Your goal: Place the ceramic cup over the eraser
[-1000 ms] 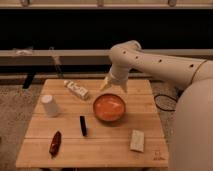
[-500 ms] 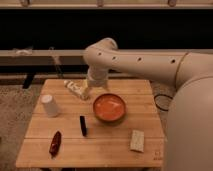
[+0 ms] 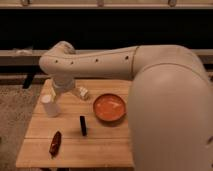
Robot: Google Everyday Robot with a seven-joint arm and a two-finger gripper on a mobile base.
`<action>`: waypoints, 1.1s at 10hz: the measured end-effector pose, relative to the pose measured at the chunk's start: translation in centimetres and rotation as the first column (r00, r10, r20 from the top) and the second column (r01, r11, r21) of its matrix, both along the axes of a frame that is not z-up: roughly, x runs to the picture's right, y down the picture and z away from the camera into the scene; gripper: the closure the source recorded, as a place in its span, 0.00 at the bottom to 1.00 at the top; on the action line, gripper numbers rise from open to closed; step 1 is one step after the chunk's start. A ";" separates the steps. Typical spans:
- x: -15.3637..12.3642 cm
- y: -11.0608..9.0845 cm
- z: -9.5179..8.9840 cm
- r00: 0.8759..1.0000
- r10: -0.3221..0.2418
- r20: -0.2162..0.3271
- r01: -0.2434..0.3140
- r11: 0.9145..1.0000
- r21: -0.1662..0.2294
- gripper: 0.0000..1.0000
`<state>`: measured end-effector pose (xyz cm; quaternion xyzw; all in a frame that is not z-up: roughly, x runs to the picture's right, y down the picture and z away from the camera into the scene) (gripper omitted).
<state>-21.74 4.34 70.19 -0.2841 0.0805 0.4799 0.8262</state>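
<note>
Gripper [image 3: 59, 94] held high over back-left of wooden table [image 3: 107, 145], above and beside ceramic cup [image 3: 50, 106]; whether spread or pressed together cannot be told. Cup stood upright near left edge. Eraser [image 3: 83, 125] laid flat toward front, apart from cup. Orange bowl [image 3: 110, 107] set right of eraser, red pepper-like object [image 3: 55, 143] front-left.

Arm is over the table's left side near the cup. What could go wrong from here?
1. The gripper hangs well above the ceramic cup, which stands near the left edge of the table; a misaligned grasp could tip it or push it off.
2. The tube lies lower than the gripper and might get knocked.
3. The eraser lies close to the orange bowl, so the cup could catch the bowl's rim when lowered.
</note>
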 end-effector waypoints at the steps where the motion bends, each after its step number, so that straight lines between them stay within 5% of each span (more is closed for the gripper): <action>1: -1.7 0.3 0.4 0.999 -0.030 0.029 0.029 1.000 0.004 0.20; 4: -6.9 1.7 2.8 0.983 -0.121 0.137 0.120 0.993 0.021 0.20; 11: -12.5 3.8 7.7 0.963 -0.223 0.154 0.220 0.975 0.034 0.20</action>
